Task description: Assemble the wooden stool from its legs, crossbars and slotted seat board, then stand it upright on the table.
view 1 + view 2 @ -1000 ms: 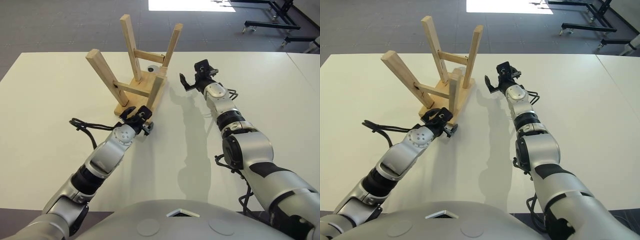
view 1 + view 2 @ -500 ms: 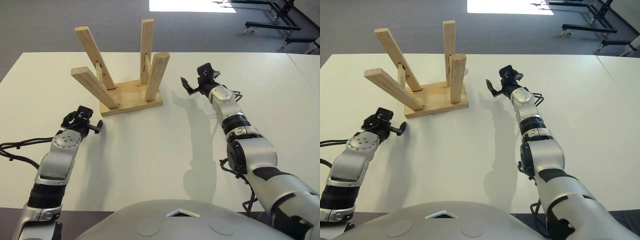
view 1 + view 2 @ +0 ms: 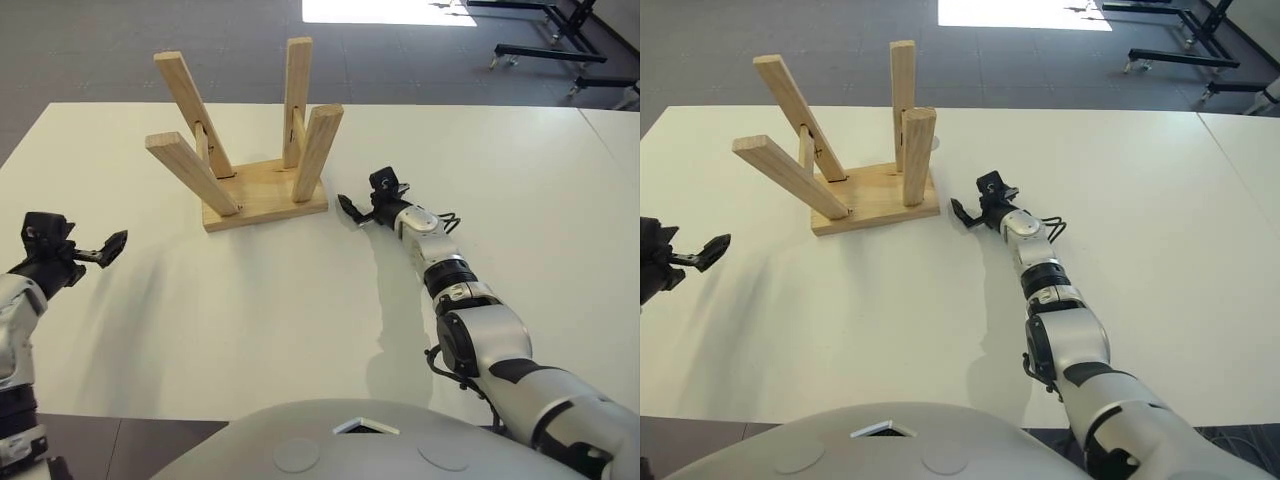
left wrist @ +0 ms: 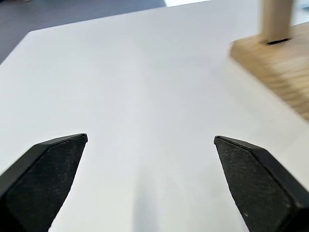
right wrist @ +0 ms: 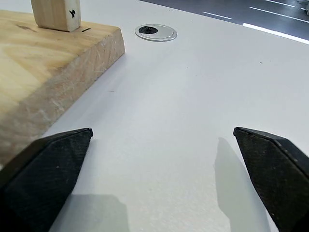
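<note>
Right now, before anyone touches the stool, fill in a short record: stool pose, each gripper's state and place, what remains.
stool: upside down, seat board flat on the table, legs pointing up
left gripper: open, empty, far off to the stool's left
right gripper: open, empty, close beside the seat board's right end, not touching
remaining: turn the stool upright

One stool (image 3: 262, 150) is counted on one worktop (image 3: 300, 300), made up of four legs (image 3: 187, 170), two crossbars (image 3: 206, 137) and one seat board (image 3: 265, 200). Two grippers are counted: the left gripper (image 4: 150, 139) and the right gripper (image 5: 162, 130). One round grommet (image 5: 155, 32) is noted.
</note>
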You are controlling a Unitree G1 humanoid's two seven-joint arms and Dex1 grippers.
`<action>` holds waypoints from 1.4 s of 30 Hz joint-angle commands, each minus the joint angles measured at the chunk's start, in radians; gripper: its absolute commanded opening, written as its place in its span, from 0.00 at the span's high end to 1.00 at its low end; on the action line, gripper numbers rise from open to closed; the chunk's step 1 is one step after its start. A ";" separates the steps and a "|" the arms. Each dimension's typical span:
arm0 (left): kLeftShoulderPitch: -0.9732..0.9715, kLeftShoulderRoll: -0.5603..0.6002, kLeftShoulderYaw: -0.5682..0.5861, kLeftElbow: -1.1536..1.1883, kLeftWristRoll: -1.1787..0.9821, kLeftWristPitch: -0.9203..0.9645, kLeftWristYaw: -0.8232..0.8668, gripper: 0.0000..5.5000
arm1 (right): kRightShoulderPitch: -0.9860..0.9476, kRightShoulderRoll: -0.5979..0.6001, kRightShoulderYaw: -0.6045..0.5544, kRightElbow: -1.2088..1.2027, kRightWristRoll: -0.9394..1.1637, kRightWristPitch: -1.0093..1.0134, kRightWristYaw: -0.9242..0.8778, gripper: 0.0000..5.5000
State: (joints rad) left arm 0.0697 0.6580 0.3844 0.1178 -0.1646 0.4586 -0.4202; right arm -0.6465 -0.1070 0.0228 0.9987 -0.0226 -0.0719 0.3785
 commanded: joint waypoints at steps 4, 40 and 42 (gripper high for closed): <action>-0.254 -0.233 -0.247 0.345 0.160 -0.235 0.167 0.12 | -0.058 0.007 0.014 0.036 -0.022 0.009 -0.034 0.02; -0.014 -0.264 -0.394 -0.249 0.156 0.010 0.104 0.12 | 0.584 -0.431 0.030 -0.970 0.173 0.391 0.479 0.02; -0.024 -0.217 -0.330 -0.242 0.125 0.012 0.065 0.12 | 0.561 -0.464 0.000 -0.928 0.181 0.374 0.490 0.02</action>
State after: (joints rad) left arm 0.0661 0.3889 -0.0021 -0.1381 -0.0181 0.4562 -0.3246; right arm -0.0442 -0.5371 0.0579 0.0402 0.1489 0.3169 0.8582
